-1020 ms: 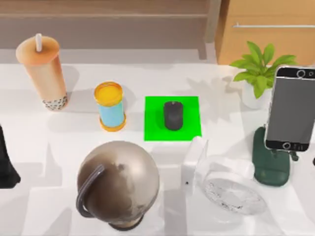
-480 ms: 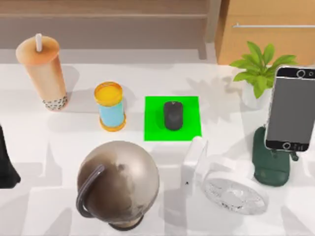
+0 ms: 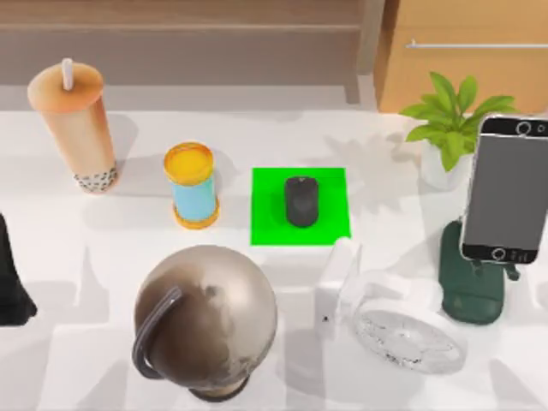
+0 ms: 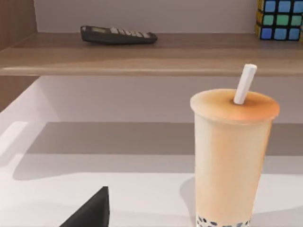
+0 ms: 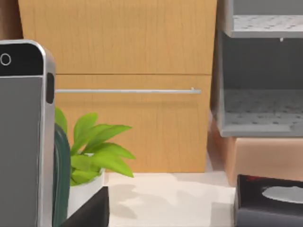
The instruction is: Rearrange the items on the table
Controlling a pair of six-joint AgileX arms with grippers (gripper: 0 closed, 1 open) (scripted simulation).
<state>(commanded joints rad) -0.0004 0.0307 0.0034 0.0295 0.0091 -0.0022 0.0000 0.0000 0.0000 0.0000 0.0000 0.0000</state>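
Note:
On the white table [image 3: 128,248], a small black mouse [image 3: 301,200] lies on a green mat [image 3: 265,224] near the middle. The orange-tan drink cup [image 3: 75,128] with a white straw stands at the back left, and it rises close ahead in the left wrist view [image 4: 232,156]. A white fan [image 3: 402,330] with a clear grille sits at the front right. The grey-screened smartphone [image 3: 507,188] [image 5: 21,142] leans upright on a dark green stand [image 3: 469,295] at the right. My left gripper [image 3: 8,287] is parked at the left edge, apart from every item. A dark bit of my right gripper [image 5: 90,213] shows beside the phone.
A brown globe [image 3: 205,321] stands at the front centre and a yellow-lidded blue can [image 3: 192,184] left of the mat. A potted plant [image 3: 449,128] sits at the back right before a wooden cabinet. A black box [image 5: 270,201] lies farther right. A shelf holds a calculator [image 4: 118,35].
A dark sliver of the right arm at the top view's right edge has gone from sight. The fan's grille has shifted slightly. The other items have stayed put.

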